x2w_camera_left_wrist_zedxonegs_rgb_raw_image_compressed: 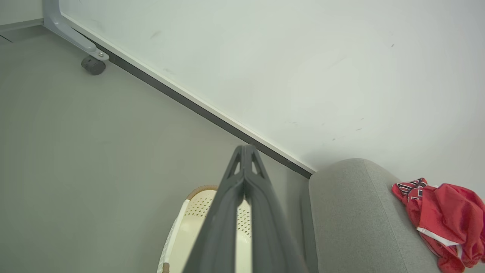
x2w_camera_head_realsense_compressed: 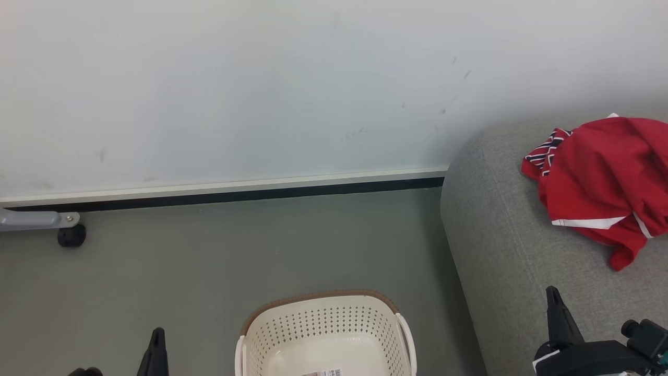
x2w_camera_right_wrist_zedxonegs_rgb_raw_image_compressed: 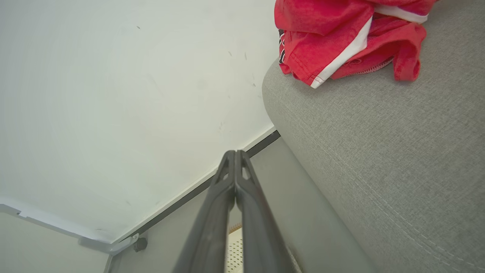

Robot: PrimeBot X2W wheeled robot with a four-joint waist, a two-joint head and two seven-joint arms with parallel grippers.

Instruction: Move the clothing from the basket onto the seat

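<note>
Grey floor (x2w_camera_head_realsense_compressed: 209, 250): basket (x2w_camera_head_realsense_compressed: 323, 319) beside seat (x2w_camera_head_realsense_compressed: 501, 250) | red clothing (x2w_camera_head_realsense_compressed: 600, 177) lies on seat | left gripper (x2w_camera_head_realsense_compressed: 157, 335), right gripper (x2w_camera_head_realsense_compressed: 552, 293) both clenched.

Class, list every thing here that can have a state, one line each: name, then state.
clothing: heaped, crumpled, on the seat
seat: carrying the clothing
basket: upright on the floor, no clothing in its visible part
left gripper: shut, holding nothing
right gripper: shut, holding nothing
</note>
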